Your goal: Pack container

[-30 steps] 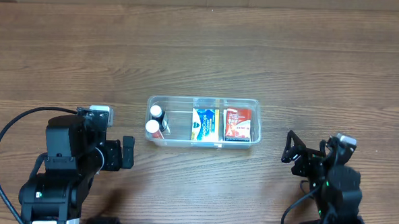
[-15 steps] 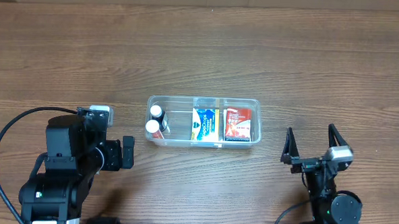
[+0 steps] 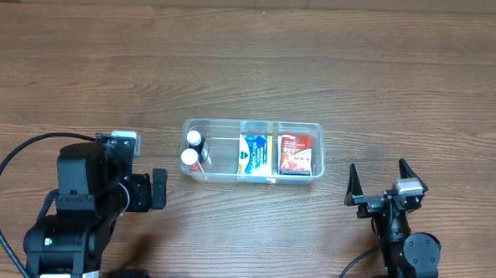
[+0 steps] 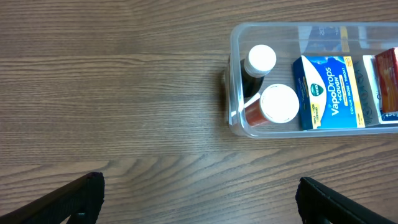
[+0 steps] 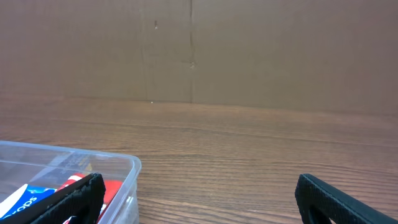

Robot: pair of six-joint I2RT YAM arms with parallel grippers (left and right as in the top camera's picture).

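Only the right pincer (image 3: 379, 173) had shifted since the earlier overhead view: it had swung from a turned, folded pose to face squarely up the table (image 3: 318, 67) and then settled a little lower, while the left pincer (image 3: 157, 190) and everything in the tub sat as before. Both pincers had their fingers spread wide apart and held nothing. The container (image 3: 221, 178) lay beyond the two pincers and between them, ahead of the left one and off to its right, and ahead of the right one and off to its left, touched by neither. Nearest the left pincer, at that end of the tub, stood two bottles with white caps, one (image 3: 195, 138) just behind the other (image 3: 189, 157), upright so that they took little room. Farther from the left pincer a blue box (image 3: 254, 153) lay flat, label up, and a red box (image 3: 300, 154) lay flat beside it at the end nearest the right pincer, the pair leaving a bare gap between the blue box and the bottles. No loose item showed on the wood around either pincer. Judging by that and by the empty, drawn-back pincers, the packing seemed finished or nearly so, with the arms parked clear so as not to knock the tub.
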